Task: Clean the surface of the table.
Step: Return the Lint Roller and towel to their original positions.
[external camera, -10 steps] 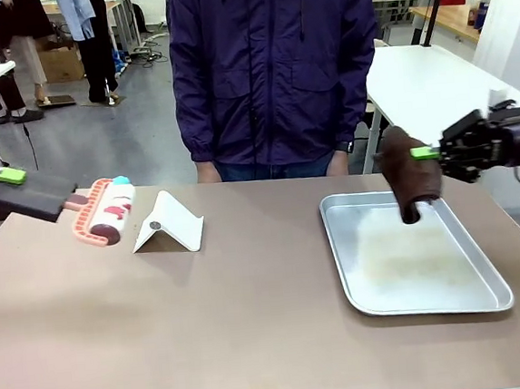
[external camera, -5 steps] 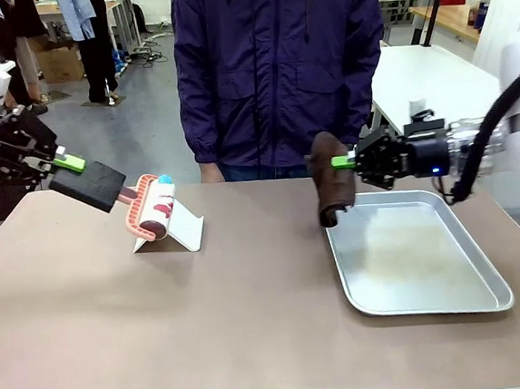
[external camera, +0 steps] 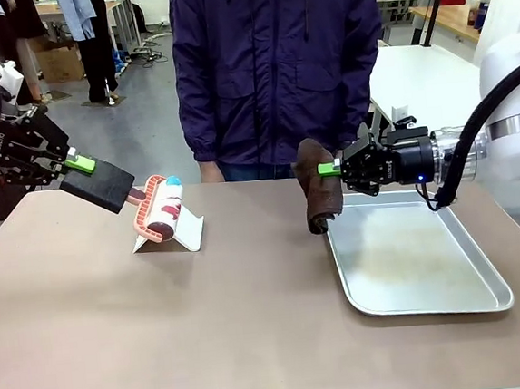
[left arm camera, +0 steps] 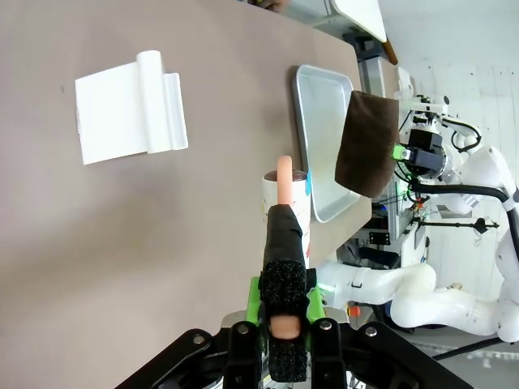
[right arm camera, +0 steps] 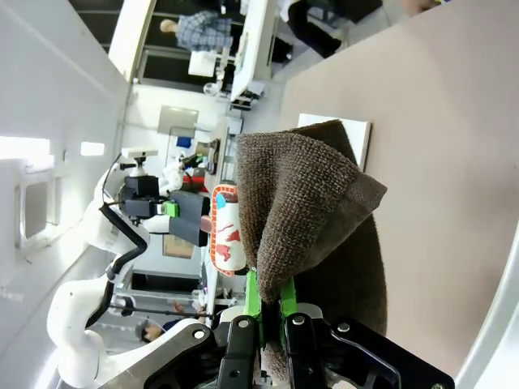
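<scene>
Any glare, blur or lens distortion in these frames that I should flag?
Front view: sharp and evenly lit, with mild sheen on the tray and soft shadows on the table. Left wrist view: bright white wash at upper right, lint roller crisp. Right wrist view: overexposed white wall at left, brown cloth sharp, wide-angle tilt.

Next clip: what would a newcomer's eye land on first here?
Probably the brown cloth hanging from the right gripper, held in the air at the far left corner of the silver tray. Next, the lint roller, its black handle clamped in the left gripper, hanging over the white stand on the table. A person in a dark jacket stands at the far edge.
</scene>
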